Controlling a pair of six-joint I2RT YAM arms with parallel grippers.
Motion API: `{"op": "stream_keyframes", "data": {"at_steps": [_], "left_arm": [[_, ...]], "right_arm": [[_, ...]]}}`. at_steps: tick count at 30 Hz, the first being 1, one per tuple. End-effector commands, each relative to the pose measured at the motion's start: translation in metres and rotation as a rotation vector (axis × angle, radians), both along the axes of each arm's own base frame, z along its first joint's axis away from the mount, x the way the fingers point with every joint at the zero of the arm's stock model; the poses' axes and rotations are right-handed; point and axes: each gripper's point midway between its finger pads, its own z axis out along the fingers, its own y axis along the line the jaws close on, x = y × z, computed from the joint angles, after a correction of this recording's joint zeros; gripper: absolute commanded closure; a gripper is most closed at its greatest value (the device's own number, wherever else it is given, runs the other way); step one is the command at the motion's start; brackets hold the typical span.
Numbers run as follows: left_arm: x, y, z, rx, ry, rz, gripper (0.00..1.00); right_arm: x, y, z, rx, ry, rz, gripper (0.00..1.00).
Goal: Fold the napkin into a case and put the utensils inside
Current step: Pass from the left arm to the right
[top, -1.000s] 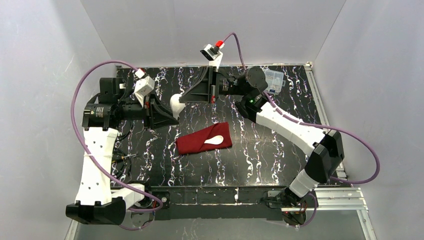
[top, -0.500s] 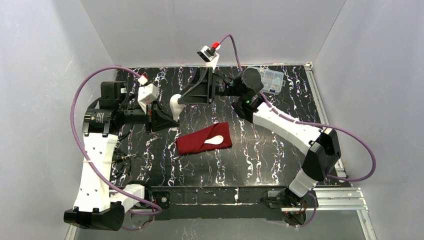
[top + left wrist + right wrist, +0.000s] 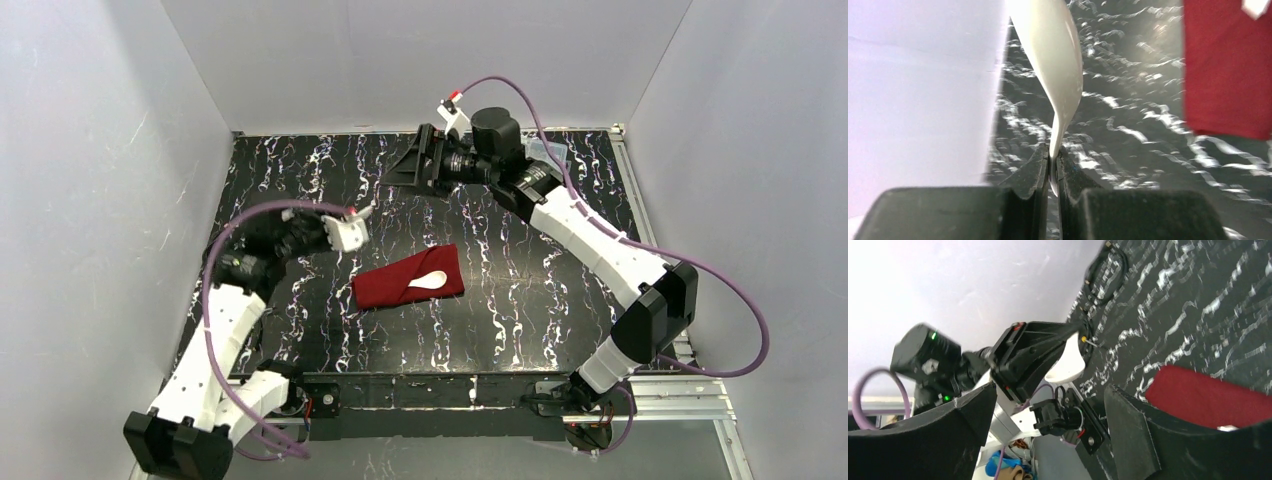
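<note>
Left gripper [image 3: 1050, 155] is clamping the handle tip of a white utensil [image 3: 1058, 60], fingers pinched tight on it, with the spoon-like head sticking out ahead toward the upper middle of the wrist view. In the top view a second ago this utensil was sitting between both grippers in the upper middle of the frame. Now the left arm is swinging away from there, lower and toward the left-centre, carrying the utensil alone. So the hand-over looks done, and the left side is now owning the second utensil.

In the centre of the top view, the case [image 3: 400, 280] is lying flat on the black marbled table [image 3: 500, 330] as a folded red oblong, same spot as before. The other utensil [image 3: 428, 281] is resting on it with its white head showing. Cannot tell if it is tucked under a fold or just lying on top. From the left wrist the red cloth is showing at the upper right, well apart from the held utensil.

Right gripper [image 3: 1050, 390] is standing wide, nothing between its jaws. It has let go within the last second and is pulling back to the top centre of the frame, clear of the case.

Judgement: folding appears finished and one utensil is at the case. Remaining work is likely bringing the held utensil over and sliding it in.
</note>
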Motion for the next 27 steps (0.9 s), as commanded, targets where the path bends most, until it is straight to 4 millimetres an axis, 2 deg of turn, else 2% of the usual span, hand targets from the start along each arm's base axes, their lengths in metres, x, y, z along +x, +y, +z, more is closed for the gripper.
{"op": "stream_keyframes", "data": {"at_steps": [1,5,10,16,18,21,27], "left_arm": [[0.042,0.011,0.06,0.352,-0.661,0.005,1.0],[0.044,-0.009,0.074,0.502,-0.928,-0.09,1.0],[0.044,-0.02,0.085,0.592,-1.067,-0.125,1.0],[0.039,-0.024,0.09,0.636,-1.132,-0.151,1.0],[0.038,-0.025,0.091,0.647,-1.151,-0.157,1.0],[0.038,-0.026,0.088,0.658,-1.155,-0.165,1.0],[0.045,-0.024,0.084,0.678,-1.14,-0.148,1.0]], "right_arm": [[0.0,-0.006,-0.039,-0.082,0.141,-0.095,0.15],[-0.005,0.008,-0.053,-0.077,0.19,-0.095,0.22],[-0.003,0.017,-0.074,-0.092,0.233,-0.113,0.25],[0.003,0.03,-0.083,-0.025,0.286,-0.129,0.38],[0.005,0.033,-0.085,-0.012,0.303,-0.133,0.39],[0.007,0.039,-0.077,0.045,0.307,-0.126,0.44],[0.002,0.045,-0.077,0.066,0.333,-0.109,0.62]]}}
